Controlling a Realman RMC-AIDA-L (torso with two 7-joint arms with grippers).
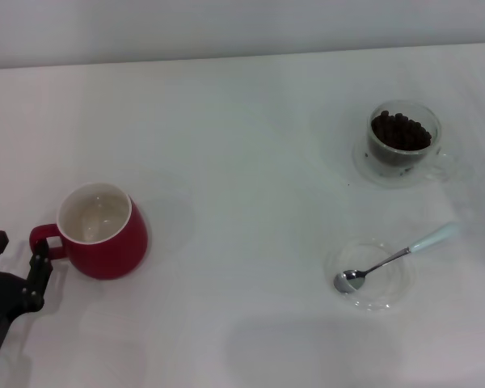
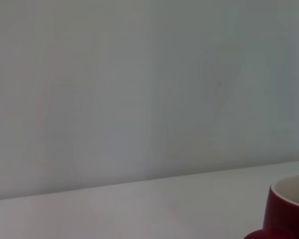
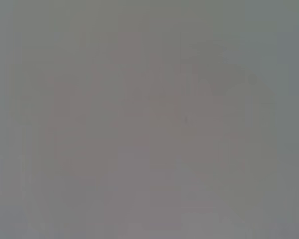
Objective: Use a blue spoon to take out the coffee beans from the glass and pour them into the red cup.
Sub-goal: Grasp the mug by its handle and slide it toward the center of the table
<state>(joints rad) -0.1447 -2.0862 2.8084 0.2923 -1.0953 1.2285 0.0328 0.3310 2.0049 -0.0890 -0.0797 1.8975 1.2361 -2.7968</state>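
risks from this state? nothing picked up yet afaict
1. The blue spoon lies propped on the shallow glass dish, bowl inside and handle over the rim; a grasp could tip or drag the dish.
2. The coffee beans fill the glass nearly to the rim, so scooping may spill some.
3. The left claw, open, sits right beside the red cup handle and could nudge it.

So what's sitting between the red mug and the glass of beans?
Nothing: in the head view, only bare white table separates the red cup from the glass.
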